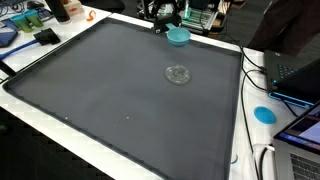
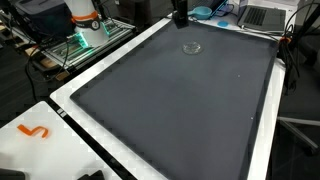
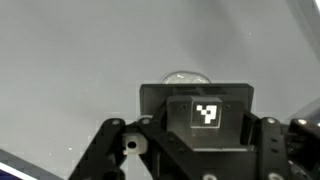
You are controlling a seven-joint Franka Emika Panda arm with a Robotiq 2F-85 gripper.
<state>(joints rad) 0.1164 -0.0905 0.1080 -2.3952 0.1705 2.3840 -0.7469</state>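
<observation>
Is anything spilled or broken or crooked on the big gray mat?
Nothing stands out. The clear dish lies flat on the gray mat. The teal bowl sits upright at the mat's far edge by the gripper. No spill or breakage shows.

Both exterior views high, angled down on mat (image 1: 120,105) from different sides, sharing lid (image 2: 192,47); wrist view close above it.
</observation>
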